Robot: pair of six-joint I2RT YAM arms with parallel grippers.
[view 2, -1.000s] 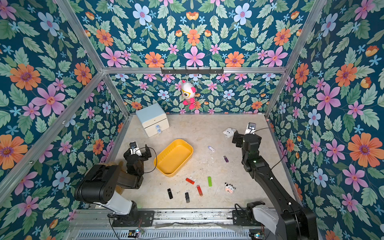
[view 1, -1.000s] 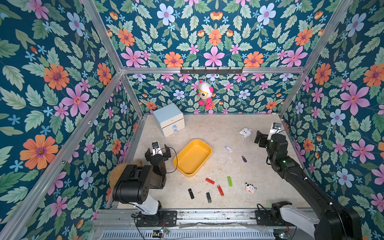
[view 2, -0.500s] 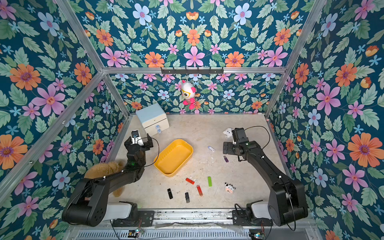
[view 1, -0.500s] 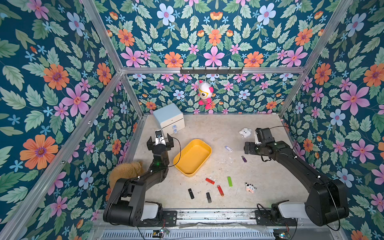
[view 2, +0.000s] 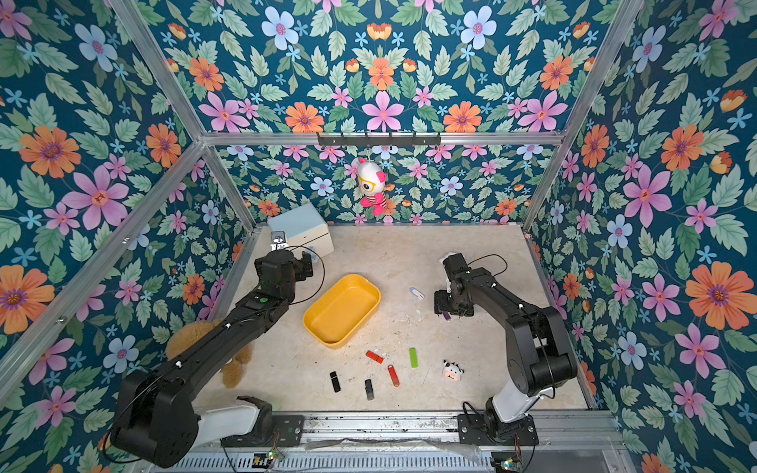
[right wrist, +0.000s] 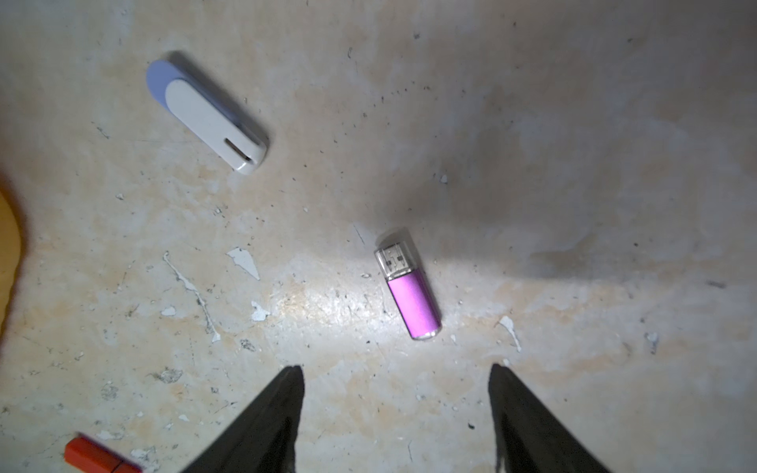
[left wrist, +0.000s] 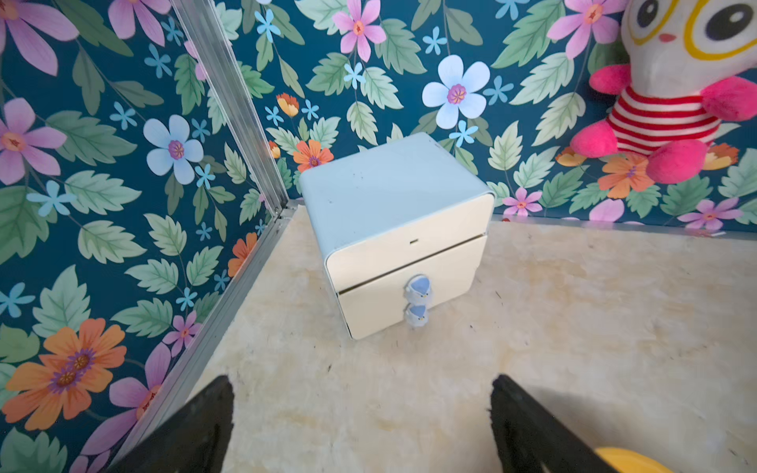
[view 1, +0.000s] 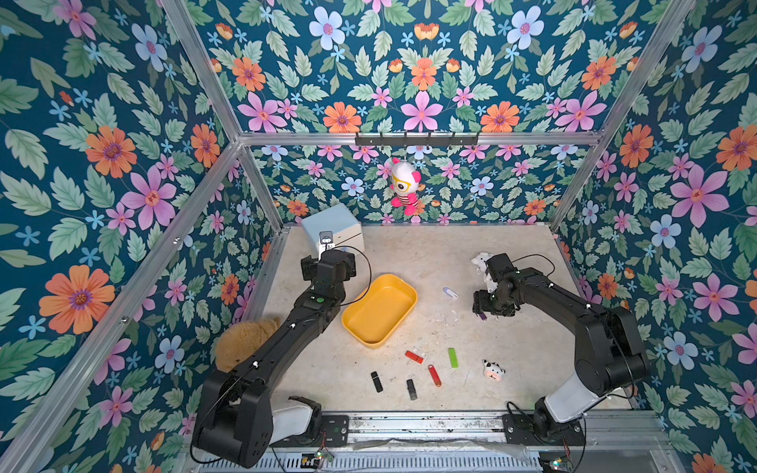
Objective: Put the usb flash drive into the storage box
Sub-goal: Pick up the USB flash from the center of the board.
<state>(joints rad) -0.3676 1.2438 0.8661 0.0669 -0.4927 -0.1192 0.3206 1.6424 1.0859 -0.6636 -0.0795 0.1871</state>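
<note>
The yellow storage box [view 1: 379, 311] [view 2: 342, 310] lies empty mid-table. A purple usb flash drive [right wrist: 409, 290] with a clear cap lies flat just beyond my right gripper [right wrist: 395, 368], whose fingers stand apart with nothing between them. In both top views the drive [view 1: 482, 316] [view 2: 446, 315] pokes out under that gripper [view 1: 487, 307]. A white and lavender drive [right wrist: 209, 118] [view 1: 450, 293] lies between it and the box. My left gripper [left wrist: 362, 383] is open over bare table, facing the cabinet [left wrist: 393, 204]; the box's rim [left wrist: 626, 460] shows beside it.
Several more drives lie near the front: red [view 1: 413, 357], orange-red [view 1: 434, 375], green [view 1: 452, 357], two black [view 1: 376, 381]. A cow figure [view 1: 493, 370], a white figure [view 1: 480, 260], a brown plush [view 1: 245, 340], the cabinet [view 1: 334, 229] and a hanging doll [view 1: 403, 186] surround the table.
My right arm has swung down and inward over the purple drive, its jaws narrowing somewhat. My left arm has stretched out toward the cabinet.
</note>
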